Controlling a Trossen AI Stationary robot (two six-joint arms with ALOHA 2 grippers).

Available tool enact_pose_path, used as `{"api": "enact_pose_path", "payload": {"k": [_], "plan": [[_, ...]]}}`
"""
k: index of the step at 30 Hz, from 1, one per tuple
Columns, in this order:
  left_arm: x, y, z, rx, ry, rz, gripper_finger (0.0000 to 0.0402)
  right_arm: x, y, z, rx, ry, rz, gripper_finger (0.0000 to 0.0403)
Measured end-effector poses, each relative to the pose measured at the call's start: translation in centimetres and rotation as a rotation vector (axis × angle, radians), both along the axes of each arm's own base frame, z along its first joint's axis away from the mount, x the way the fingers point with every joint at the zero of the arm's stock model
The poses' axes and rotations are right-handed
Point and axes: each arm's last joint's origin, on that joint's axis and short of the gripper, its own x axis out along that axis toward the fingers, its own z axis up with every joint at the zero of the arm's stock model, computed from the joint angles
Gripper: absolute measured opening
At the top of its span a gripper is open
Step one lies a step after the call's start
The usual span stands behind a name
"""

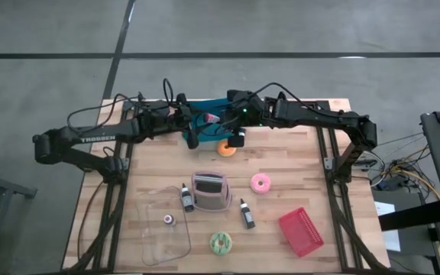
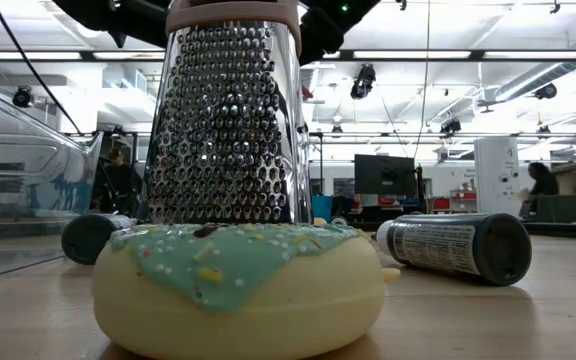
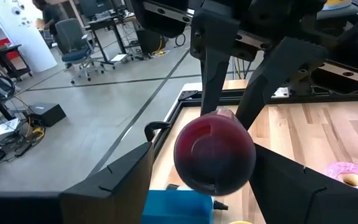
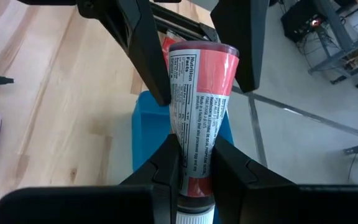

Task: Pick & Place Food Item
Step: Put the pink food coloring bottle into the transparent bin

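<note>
Nearest the table's front edge sits a green-frosted donut (image 1: 220, 243), with a red basket (image 1: 302, 231) to its right and a clear container (image 1: 159, 225) to its left. Behind them, two dark bottles (image 1: 186, 198) flank a box grater (image 1: 211, 191), and a pink donut (image 1: 260, 182) lies further right. An orange donut (image 1: 226, 149) follows. At the far edge, above a blue bin (image 4: 148, 134), the right gripper (image 4: 196, 165) is clamped on a red food tube (image 4: 199, 99). The left gripper (image 3: 213, 155) faces the tube's end, fingers spread around it.
</note>
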Motion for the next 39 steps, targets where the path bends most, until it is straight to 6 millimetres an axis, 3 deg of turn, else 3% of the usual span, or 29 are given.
{"api": "enact_pose_path", "payload": {"k": [7, 16, 27, 39], "plan": [[0.07, -0.01, 0.16, 0.024, 0.004, -0.017, 0.0231, 0.01, 0.01, 0.02, 0.007, -0.004, 0.0, 0.0054], [-0.02, -0.1, 0.28, 0.036, 0.002, -0.037, 0.0134, 0.02, 0.06, 0.07, 0.019, -0.009, 0.017, 0.0054], [-0.03, -0.13, 0.32, 0.056, 0.006, -0.05, 0.0134, 0.02, 0.06, 0.07, 0.019, -0.009, 0.017, 0.0057], [-0.08, 0.01, 0.4, 0.083, 0.009, -0.019, 0.0133, -0.09, -0.07, 0.29, 0.038, -0.04, -0.114, 0.017]]}}
